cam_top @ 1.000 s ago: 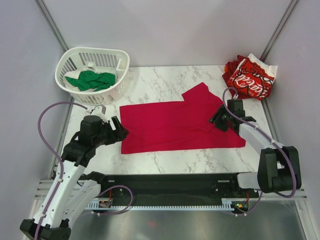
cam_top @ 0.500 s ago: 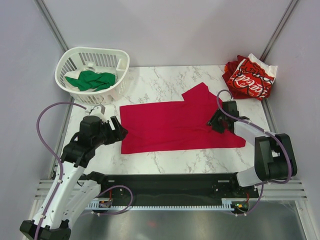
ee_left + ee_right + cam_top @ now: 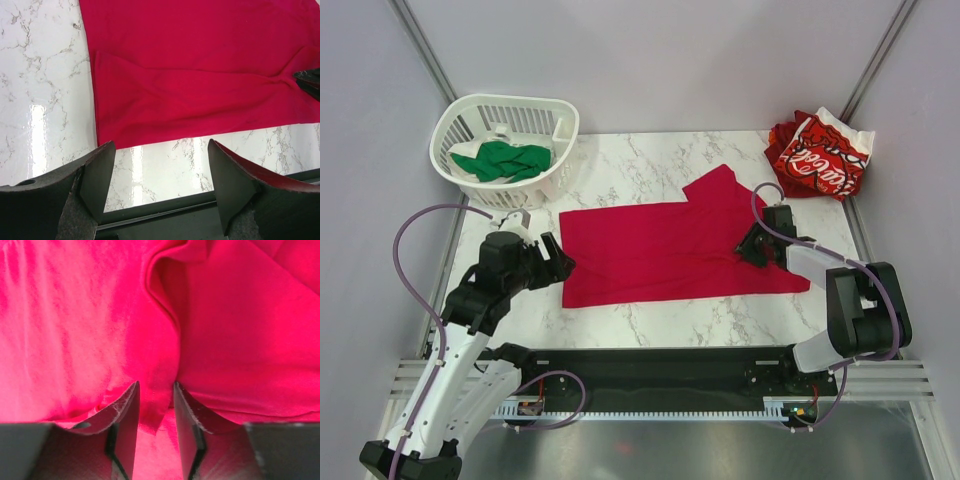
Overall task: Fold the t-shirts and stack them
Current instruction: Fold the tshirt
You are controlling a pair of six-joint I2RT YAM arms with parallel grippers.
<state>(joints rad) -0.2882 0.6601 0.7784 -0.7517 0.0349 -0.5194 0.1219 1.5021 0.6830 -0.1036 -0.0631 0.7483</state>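
The crimson-red t-shirt [image 3: 670,250] lies spread flat in the middle of the marble table. My right gripper [image 3: 748,247] is pressed down on its right part. In the right wrist view its jaws [image 3: 156,390] stand partly closed on either side of a raised ridge of this shirt [image 3: 225,330], with a narrow gap left. My left gripper [image 3: 560,262] hovers wide open just off the shirt's near left corner; bare marble shows between its fingers [image 3: 95,175], and the shirt [image 3: 200,75] lies beyond them. The red-and-white t-shirt [image 3: 820,155] is bunched at the back right. The green t-shirt [image 3: 502,160] lies in the basket.
A white slatted basket [image 3: 505,101] stands at the back left corner. The black rail [image 3: 660,365] with the arm bases runs along the near table edge. Grey walls and metal posts close in the table at left, right and back.
My right gripper has lowered a little onto the crimson shirt and its jaws have narrowed around a ridge of cloth. The left arm has stayed where it was.
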